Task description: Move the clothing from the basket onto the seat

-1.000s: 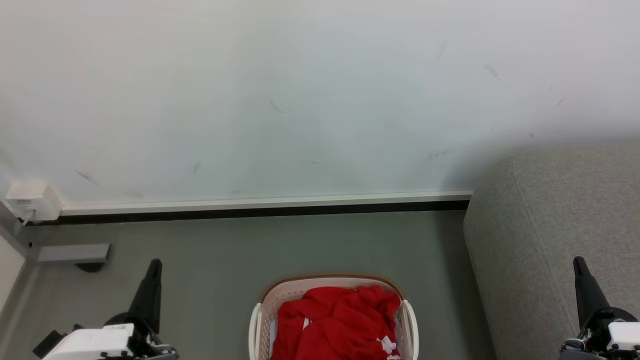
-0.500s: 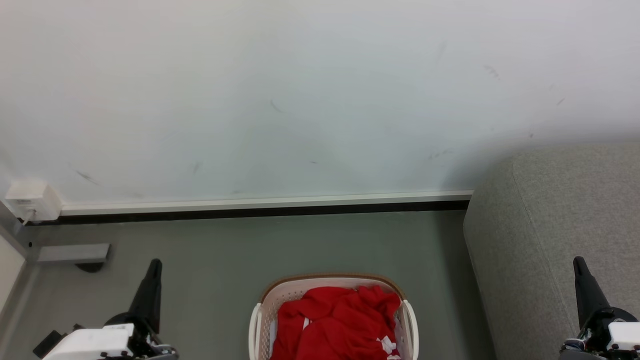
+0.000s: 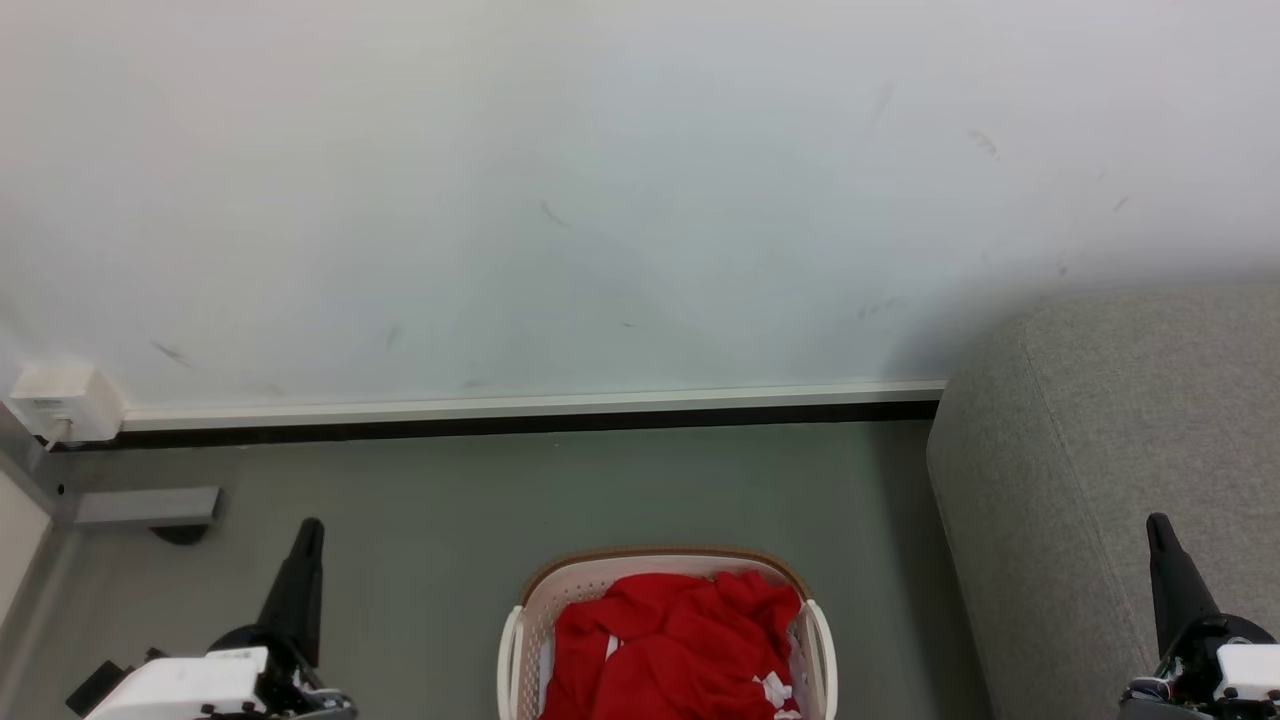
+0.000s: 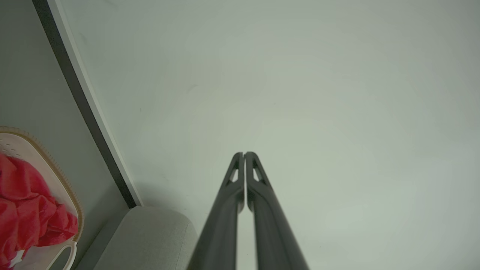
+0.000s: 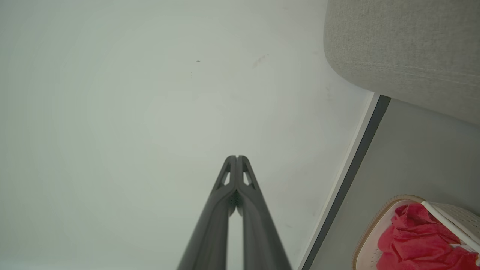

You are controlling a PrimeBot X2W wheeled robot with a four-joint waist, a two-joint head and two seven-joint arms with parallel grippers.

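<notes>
The red garment (image 3: 676,640) lies bunched in the laundry basket (image 3: 660,553), which stands on the grey floor (image 3: 480,500) in front of the robot. The grey sofa (image 3: 1100,430) is to the basket's right, near it but with a strip of bare floor between them.

The left gripper (image 3: 311,528) hangs over the floor left of the basket. The right gripper (image 3: 1158,522) hangs in front of the sofa. Both have their fingers pressed together, hold nothing and touch nothing. No reach has begun.

Three things could go wrong from here:
- **Fingers not spread:** closed fingers driven down would only prod the heap.
- **Catching the basket:** a thin fingertip could catch in the perforated wall or under the brown rim and tip the light basket.
- **A shallow pinch:** gripping one fold might let the rest trail, snag on the rim, or drop onto the floor strip short of the sofa.

Counted, there is one basket, one sofa and two grippers. There seems to be one garment, though the heap is cut off by the lower edge of the head view. The small white patches may be its own markings or another cloth underneath.
</notes>
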